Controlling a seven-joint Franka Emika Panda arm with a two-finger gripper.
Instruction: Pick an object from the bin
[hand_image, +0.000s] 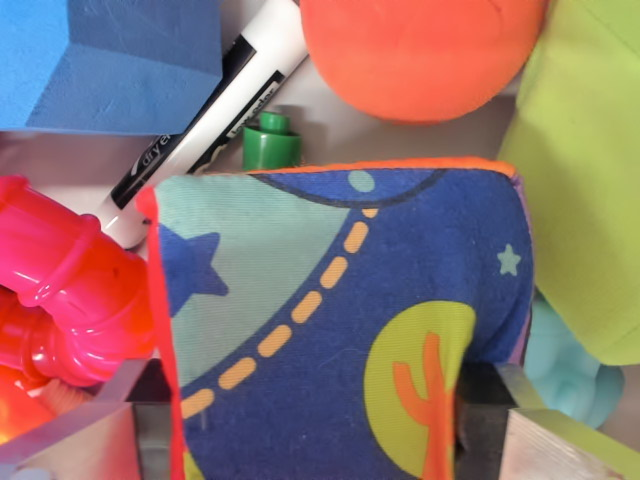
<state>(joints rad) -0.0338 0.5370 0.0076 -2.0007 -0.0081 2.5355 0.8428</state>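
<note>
Hand (320, 430) of mine squeezes the soft space cloth (340, 320) from both sides, over the crowded gray bin floor (340, 125).

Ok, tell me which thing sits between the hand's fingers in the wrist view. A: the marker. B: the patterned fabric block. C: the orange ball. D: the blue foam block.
B: the patterned fabric block fills the gap between the hand's two metal fingers at the bottom of the wrist view.
</note>
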